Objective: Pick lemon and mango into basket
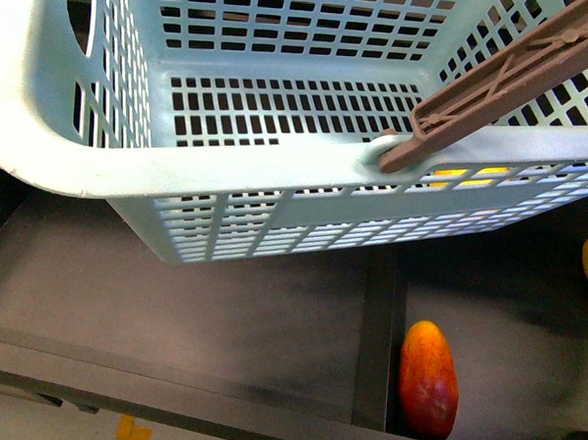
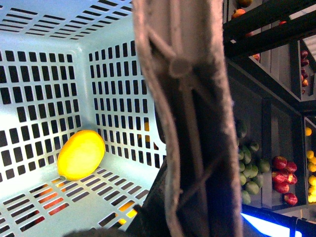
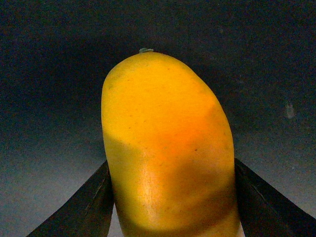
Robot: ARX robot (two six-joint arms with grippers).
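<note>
Yellow-orange mango (image 3: 168,148) fills the frame centre of the right wrist view, clamped between the dark fingers (image 3: 84,207) of the right gripper (image 3: 173,212). In the left wrist view, a brown handle (image 2: 187,123) stands nearest at centre. Beyond it, at lower left, the lemon (image 2: 81,154) lies on the basket (image 2: 29,89) floor. Left gripper state cannot be told.

No text, label, brand or number can be read anywhere — not in any view.

Pale turquoise lattice basket (image 1: 227,177) filling the upper half of the front frame, brown handle (image 1: 519,74) slanting across upper right. Bright yellow oval lemon (image 2: 81,154) lying on its slotted floor near a corner. Smooth yellow-orange mango (image 3: 168,148) pinched between dark fingers (image 3: 94,207).
</note>
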